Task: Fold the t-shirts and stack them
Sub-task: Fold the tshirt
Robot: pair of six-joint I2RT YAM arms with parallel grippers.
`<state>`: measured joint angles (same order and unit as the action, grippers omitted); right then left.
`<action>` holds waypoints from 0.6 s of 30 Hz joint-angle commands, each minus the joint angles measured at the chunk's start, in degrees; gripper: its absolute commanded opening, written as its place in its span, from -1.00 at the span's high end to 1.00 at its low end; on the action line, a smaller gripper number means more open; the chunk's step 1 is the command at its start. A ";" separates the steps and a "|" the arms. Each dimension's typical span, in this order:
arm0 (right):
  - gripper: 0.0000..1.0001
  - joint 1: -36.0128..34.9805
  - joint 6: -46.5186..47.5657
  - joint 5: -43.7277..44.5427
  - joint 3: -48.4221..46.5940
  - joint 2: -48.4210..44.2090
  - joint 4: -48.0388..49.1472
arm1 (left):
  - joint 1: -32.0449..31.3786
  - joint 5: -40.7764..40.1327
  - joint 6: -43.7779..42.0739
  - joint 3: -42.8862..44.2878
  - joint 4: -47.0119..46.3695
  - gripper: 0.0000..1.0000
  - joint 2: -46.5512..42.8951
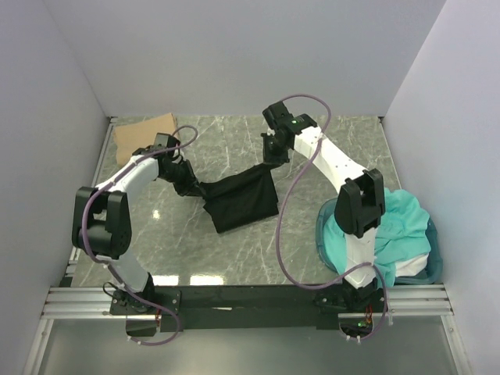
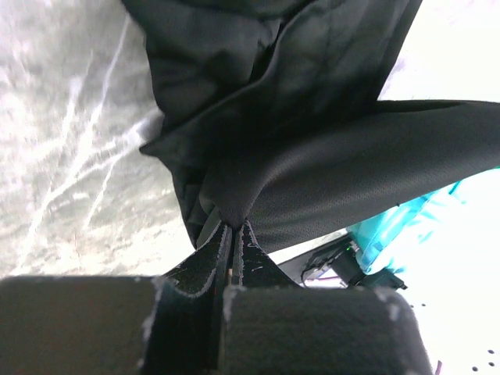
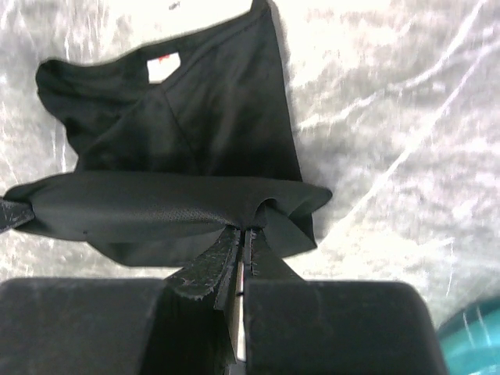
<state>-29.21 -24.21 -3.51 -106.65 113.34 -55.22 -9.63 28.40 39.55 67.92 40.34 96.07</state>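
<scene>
Black t-shirt (image 1: 242,201) sits about mid-table (image 1: 328,141), slightly left of centre, pulled taut between both grippers. Left gripper (image 1: 195,190) is clenched on the shirt's left end: the left wrist view shows both fingers pressed together with a pinch of black cloth bunched at the tips. Right gripper (image 1: 272,162) is clenched on the shirt's far right corner: the right wrist view shows the fingers closed on a folded bit of hem, with cloth wrapping over the tips. The edge held between the two grips runs as a stretched band, and the rest of the shirt spreads below it toward the near edge, lying on the marble surface; how much is lifted clear, cannot tell. White neck label (image 3: 162,69) is visible on the part lying flat, near the collar opening. Fabric is creased and doubled over around the left grip. Tan-brown t-shirt (image 1: 144,134) lies flat in the far left corner of the table, well apart from the black one and just beyond the left arm's wrist. Teal t-shirts (image 1: 398,226) are heaped loosely in the blue tub (image 1: 324,234) at the near right corner, spilling over its rim, with some white showing at the heap's near side. The right arm's lower link crosses in front of the tub.
</scene>
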 commanded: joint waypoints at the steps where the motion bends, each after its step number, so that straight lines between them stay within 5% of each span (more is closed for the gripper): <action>1: 1.00 1.87 2.58 0.79 -5.66 2.66 -1.20 | 1.28 0.25 -2.28 3.53 0.71 0.99 2.44; 16: 1.00 3.28 4.87 -1.85 -16.65 14.01 -2.26 | 5.32 -1.16 -1.67 8.54 0.09 0.97 10.27; 17: 0.91 3.28 4.78 -1.94 -17.27 14.45 -2.26 | 5.50 -1.24 -1.50 8.89 0.01 0.81 10.62; 18: 0.59 3.28 4.87 -2.64 -17.88 15.15 -2.26 | 5.76 -1.77 -1.15 9.59 -0.26 0.39 10.89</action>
<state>-27.14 -20.95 -6.92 -120.88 127.72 -57.04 -5.08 28.53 38.33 74.72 40.07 106.04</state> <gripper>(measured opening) 0.155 0.190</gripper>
